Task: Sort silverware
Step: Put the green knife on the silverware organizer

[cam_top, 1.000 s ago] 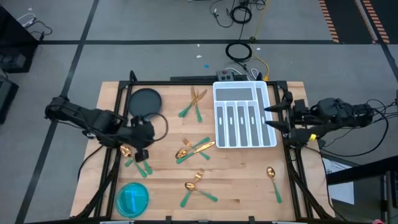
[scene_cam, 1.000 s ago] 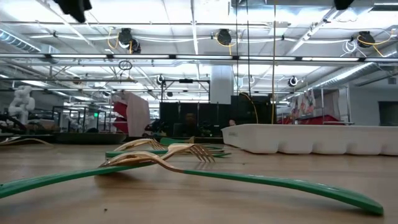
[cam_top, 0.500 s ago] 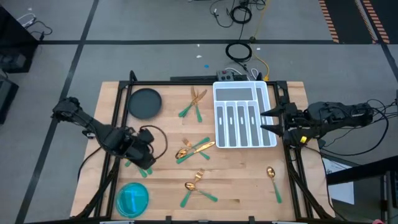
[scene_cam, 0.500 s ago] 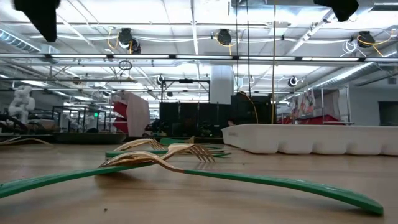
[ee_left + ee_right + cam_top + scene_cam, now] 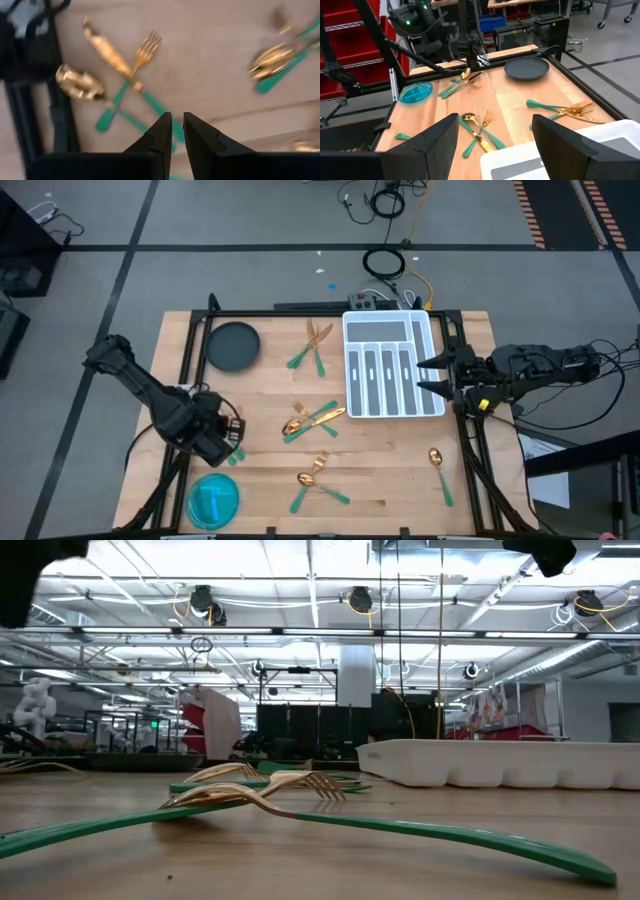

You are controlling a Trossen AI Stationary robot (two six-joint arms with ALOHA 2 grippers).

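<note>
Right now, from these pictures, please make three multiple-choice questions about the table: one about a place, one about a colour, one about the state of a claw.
1. Where is the left claw?
A. over the white tray
B. low over the silverware near the table's left edge
C. above the dark plate

2. What colour is the round dish at the table's front left corner?
A. blue
B. red
C. white

3. How does the right claw stand?
A. shut on a fork
B. shut and empty
C. open and empty

Answers:
1 B: the left wrist view shows a fork and spoon just beyond its fingers.
2 A: the high view shows it translucent blue.
3 C: its fingers are spread at the right edge of the white tray, with nothing between them.
</note>
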